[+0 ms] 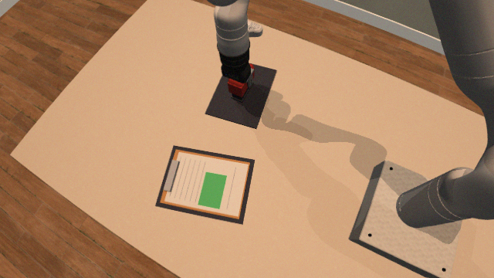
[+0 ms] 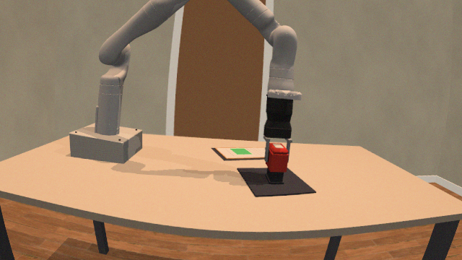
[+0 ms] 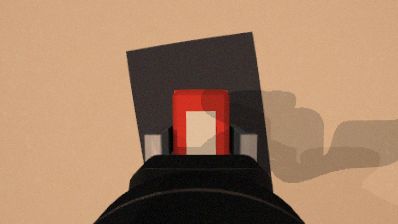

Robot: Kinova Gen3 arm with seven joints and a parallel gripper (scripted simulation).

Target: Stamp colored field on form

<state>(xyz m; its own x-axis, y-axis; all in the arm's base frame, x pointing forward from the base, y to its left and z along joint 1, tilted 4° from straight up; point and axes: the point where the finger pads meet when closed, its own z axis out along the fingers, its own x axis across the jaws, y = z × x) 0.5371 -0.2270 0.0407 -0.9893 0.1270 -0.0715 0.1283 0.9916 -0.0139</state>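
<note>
A red stamp [image 1: 236,87] [image 2: 278,161] [image 3: 201,122] with a pale top label stands upright on the dark mat [image 1: 225,108] [image 2: 296,185] [image 3: 165,70]. My gripper [image 1: 239,83] [image 2: 277,149] [image 3: 201,134] is closed on the stamp's upper part, one finger on each side. The form [image 1: 185,177] [image 2: 225,153] lies on a clipboard nearer the front in the top view. Its green field [image 1: 212,190] [image 2: 240,151] is uncovered.
The arm's base plate [image 1: 390,232] [image 2: 105,144] sits at one table corner. The arm's shadow runs across the table between the mat and the base. The small white patch beside the arm in the top view is part of the arm.
</note>
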